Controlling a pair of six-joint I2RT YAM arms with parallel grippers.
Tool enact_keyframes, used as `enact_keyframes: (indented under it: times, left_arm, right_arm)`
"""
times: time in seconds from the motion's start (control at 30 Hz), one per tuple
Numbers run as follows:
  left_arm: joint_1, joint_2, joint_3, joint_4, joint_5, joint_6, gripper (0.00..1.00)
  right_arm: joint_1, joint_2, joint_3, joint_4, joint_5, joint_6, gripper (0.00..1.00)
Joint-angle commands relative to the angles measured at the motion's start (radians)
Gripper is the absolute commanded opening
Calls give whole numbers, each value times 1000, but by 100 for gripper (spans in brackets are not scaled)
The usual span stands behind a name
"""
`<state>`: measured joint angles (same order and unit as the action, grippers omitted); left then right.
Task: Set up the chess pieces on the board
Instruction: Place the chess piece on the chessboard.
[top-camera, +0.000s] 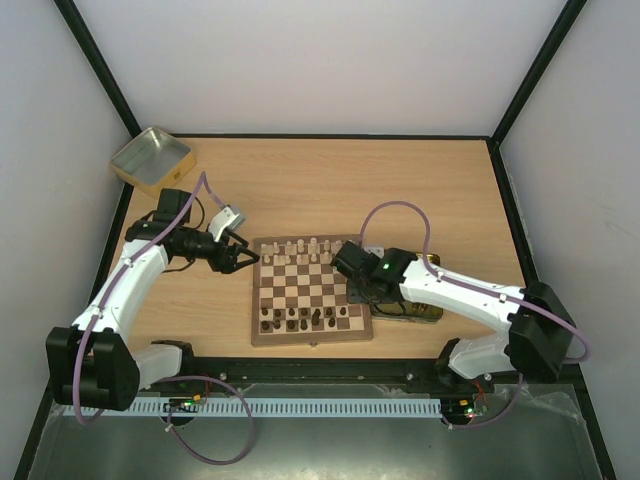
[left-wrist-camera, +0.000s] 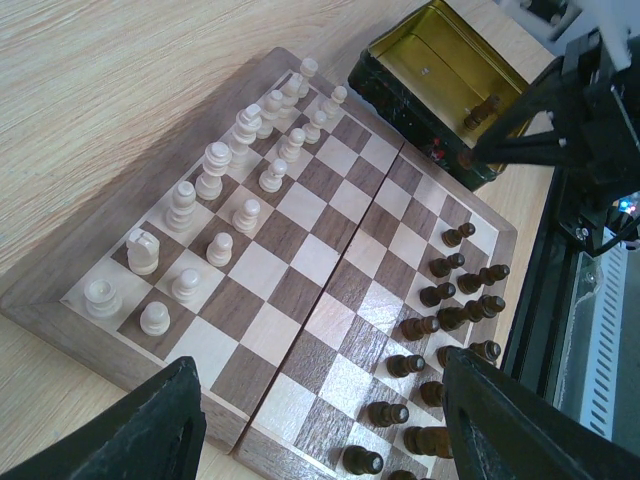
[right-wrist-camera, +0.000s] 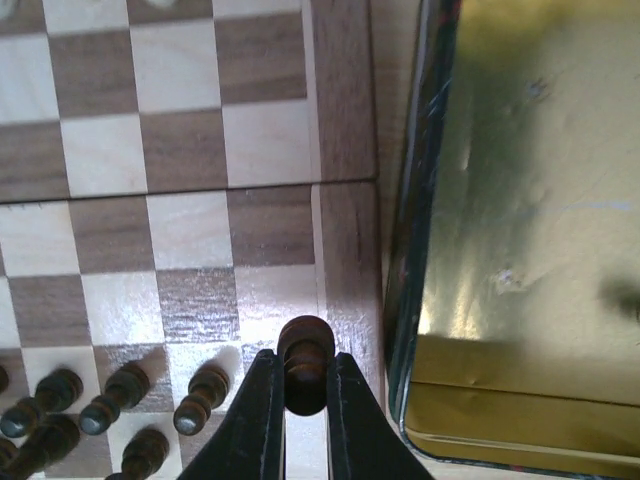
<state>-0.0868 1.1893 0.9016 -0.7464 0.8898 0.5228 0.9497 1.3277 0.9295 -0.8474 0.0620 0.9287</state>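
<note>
The counter (top-camera: 330, 180) carries the board (top-camera: 305, 285) between the two arms, with cream pieces (top-camera: 300, 248) along its far edge and dark pieces (top-camera: 305, 320) along its near edge. A gold tin (right-wrist-camera: 520, 250) sits just beside the board's right border. The right claw (right-wrist-camera: 303, 358) is clamped on one dark piece (right-wrist-camera: 305, 335), its base pointing out past the fingertips, over that border in the near half. The dark rows lie just inboard, to its left, so placing looks like this arm's job. The left claw (left-wrist-camera: 320, 400) hangs spread and empty by the board's left edge.
</note>
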Motion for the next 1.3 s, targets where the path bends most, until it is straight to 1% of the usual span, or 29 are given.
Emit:
enact_keyframes:
  times: [0.0, 0.3, 0.9, 1.27]
  left_arm:
    - [-5, -6, -7, -4, 12, -6, 66]
    - [-5, -3, -7, -4, 12, -6, 66]
    - [-5, -7, -7, -4, 12, -6, 66]
    - [-5, -6, -7, -5, 14, -3, 66]
  right_arm:
    - [35, 25, -29, 19, -29, 38, 2]
    - [82, 61, -50, 50, -84, 23, 2]
    - [87, 77, -77, 60, -102, 13, 3]
    - [88, 94, -74, 71, -106, 8, 8]
